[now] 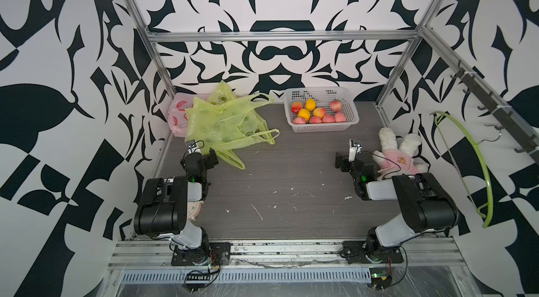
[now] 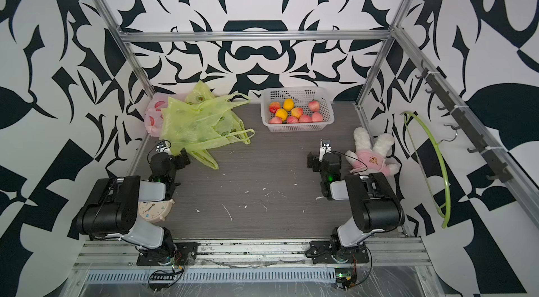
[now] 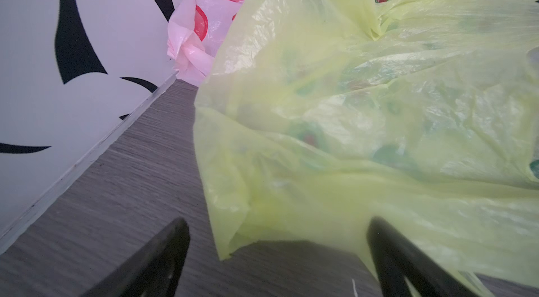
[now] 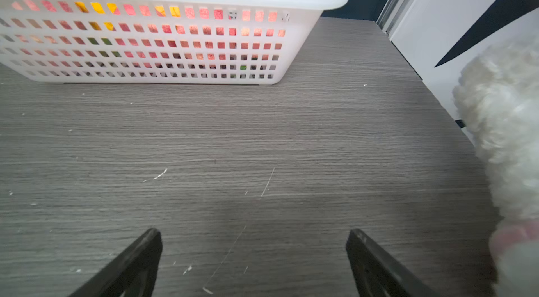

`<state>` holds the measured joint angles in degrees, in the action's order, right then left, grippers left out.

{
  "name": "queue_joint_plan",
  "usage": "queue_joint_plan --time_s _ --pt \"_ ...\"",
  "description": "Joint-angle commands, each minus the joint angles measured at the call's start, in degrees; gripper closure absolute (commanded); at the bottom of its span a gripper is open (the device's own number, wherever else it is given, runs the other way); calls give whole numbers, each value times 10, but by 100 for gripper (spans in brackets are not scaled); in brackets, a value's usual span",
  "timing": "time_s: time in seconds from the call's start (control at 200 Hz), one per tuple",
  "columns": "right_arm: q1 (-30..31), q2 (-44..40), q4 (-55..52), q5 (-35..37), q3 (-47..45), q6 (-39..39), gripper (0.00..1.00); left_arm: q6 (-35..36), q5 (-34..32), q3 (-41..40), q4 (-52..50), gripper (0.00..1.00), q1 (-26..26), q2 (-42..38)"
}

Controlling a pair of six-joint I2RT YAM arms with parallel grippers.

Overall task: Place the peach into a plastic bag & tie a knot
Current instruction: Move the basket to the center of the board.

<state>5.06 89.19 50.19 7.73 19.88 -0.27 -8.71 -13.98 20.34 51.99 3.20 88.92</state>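
Peaches (image 1: 335, 105), round and pink-red, lie with two yellow-orange fruits in the white perforated plastic basket (image 1: 323, 128) at the far side of the grey wood-grain table (image 1: 291, 170). The crumpled yellow-green plastic bags (image 1: 221, 123) lie at the far left, reaching close to the basket. The left gripper (image 3: 278, 227) stands wide open, with a bag's edge reaching between its jaws. The right gripper (image 4: 253, 235) is wide open over bare table, facing the basket, with a white plush rabbit (image 1: 393, 152) dressed in pink beside it

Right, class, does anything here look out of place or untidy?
Yes. A plush rabbit sprawls by the right wall, and a small clock lies half-hidden under the left arm; neither suits fruit bagging. White flecks litter the tabletop.
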Motion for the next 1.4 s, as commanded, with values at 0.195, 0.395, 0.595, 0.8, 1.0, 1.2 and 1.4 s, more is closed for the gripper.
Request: queue_joint_plan --time_s 0.195,0.395,0.595,0.8,1.0,1.2,1.4 --pt "1 -8 8 -4 6 -3 0 5 -3 6 0 1 -1 -6" --pt "1 -6 9 4 7 -3 0 7 -4 6 1 1 -1 -5" --pt "0 -6 10 4 6 -2 0 6 -4 7 0 1 -1 -4" --pt "1 -7 8 4 7 -1 0 6 -4 5 1 1 -1 -5" --pt "0 -7 8 4 7 -2 0 5 -4 6 1 0 -1 -5" --pt "0 -105 -195 54 82 22 0 25 -18 28 -111 1 -26 -95" --pt "-4 -167 -525 99 260 225 25 -175 -109 173 -485 0 -46 -248"
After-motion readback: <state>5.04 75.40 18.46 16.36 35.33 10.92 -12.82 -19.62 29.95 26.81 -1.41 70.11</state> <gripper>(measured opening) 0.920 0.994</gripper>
